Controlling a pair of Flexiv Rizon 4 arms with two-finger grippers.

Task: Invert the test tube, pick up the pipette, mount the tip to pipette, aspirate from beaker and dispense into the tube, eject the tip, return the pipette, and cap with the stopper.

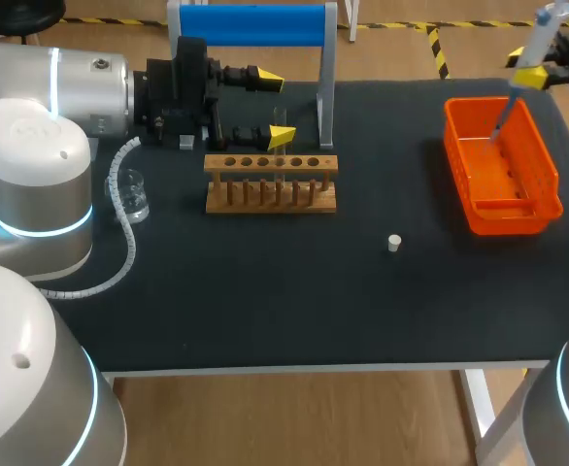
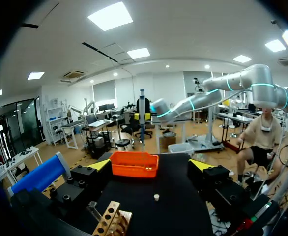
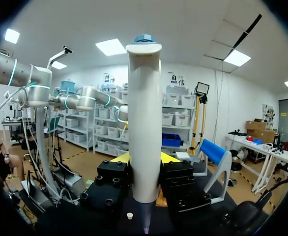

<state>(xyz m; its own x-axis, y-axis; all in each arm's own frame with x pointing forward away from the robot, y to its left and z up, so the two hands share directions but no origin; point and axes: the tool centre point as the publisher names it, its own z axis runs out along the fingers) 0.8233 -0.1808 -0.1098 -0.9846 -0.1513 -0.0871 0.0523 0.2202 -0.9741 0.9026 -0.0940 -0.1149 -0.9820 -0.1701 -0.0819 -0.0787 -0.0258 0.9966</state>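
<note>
Left fingers: my left fingers (image 1: 281, 136) are spread wide with nothing between them, lying sideways high above the rack (image 1: 271, 194).
Right fingers: my right fingers (image 1: 529, 78) are clamped from two sides on the pipette (image 1: 545, 27), up over the desk's far right corner.
Pipette: it hangs tilted, with its slim lower end over the orange bin (image 1: 549, 180). From the right wrist, its white body (image 3: 144, 118) stands straight up between the black finger blocks.
Test tube: the clear test tube (image 1: 280, 184) stands in one of the rack's middle holes, well below the nearer yellow tip.
Stopper: the small pale stopper (image 1: 394, 243) lies alone on the desk (image 1: 294, 301), between rack and bin and well apart from both. From the left wrist it shows ahead of the open fingers, nearer than the bin (image 2: 134, 169).
Beaker: the glass beaker (image 1: 132, 194) sits left of the rack, beside my left arm's white cable coil.
Stand: a grey stand with a blue roll (image 1: 251, 24) is behind the rack at the desk's far edge.
</note>
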